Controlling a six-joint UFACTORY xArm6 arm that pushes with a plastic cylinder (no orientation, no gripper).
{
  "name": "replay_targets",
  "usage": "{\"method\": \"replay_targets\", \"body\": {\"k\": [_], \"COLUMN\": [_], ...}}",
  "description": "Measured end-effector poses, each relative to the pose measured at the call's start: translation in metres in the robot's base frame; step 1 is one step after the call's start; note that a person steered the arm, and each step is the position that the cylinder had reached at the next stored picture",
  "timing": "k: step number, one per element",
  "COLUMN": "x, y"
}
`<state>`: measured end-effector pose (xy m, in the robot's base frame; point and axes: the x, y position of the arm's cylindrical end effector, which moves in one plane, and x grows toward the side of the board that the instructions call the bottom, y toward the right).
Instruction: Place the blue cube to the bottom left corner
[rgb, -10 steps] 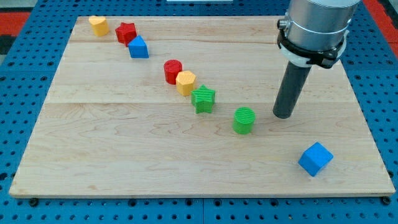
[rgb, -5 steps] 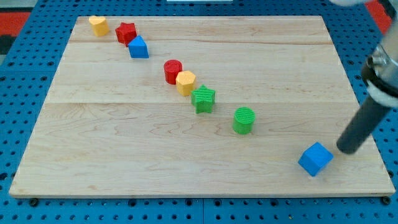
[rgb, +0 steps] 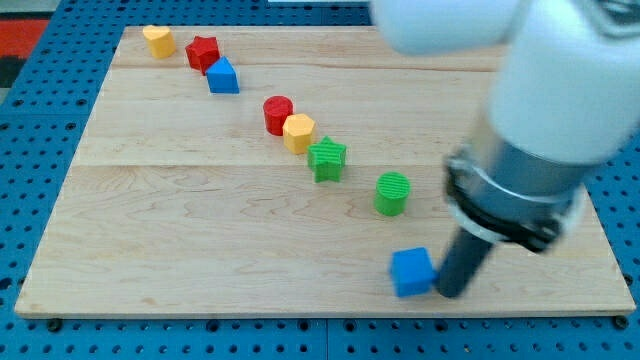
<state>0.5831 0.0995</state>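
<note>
The blue cube (rgb: 412, 272) sits near the board's bottom edge, right of centre. My tip (rgb: 450, 293) is right against the cube's right side, at the view's lower right. The arm's body is blurred and covers the board's right part. The board's bottom left corner (rgb: 40, 295) is far to the cube's left.
A diagonal line of blocks runs from the top left: yellow block (rgb: 157, 41), red star (rgb: 203, 52), blue triangular block (rgb: 223, 76), red cylinder (rgb: 278, 114), yellow block (rgb: 298, 132), green star (rgb: 326, 159), green cylinder (rgb: 393, 193).
My tip swung from the middle right around to the cube's right side, then pushed it about 100 pixels leftward along the bottom edge. The other blocks have not moved.
</note>
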Motion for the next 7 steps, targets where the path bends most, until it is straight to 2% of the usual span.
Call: {"method": "replay_targets", "body": {"k": [1,2,3,4,5,6,7], "x": [-0.024,-0.015,-0.025,0.034,0.035,0.035,0.034], "y": [-0.073,-0.099,-0.052,-0.046,-0.093,-0.177,-0.207]}}
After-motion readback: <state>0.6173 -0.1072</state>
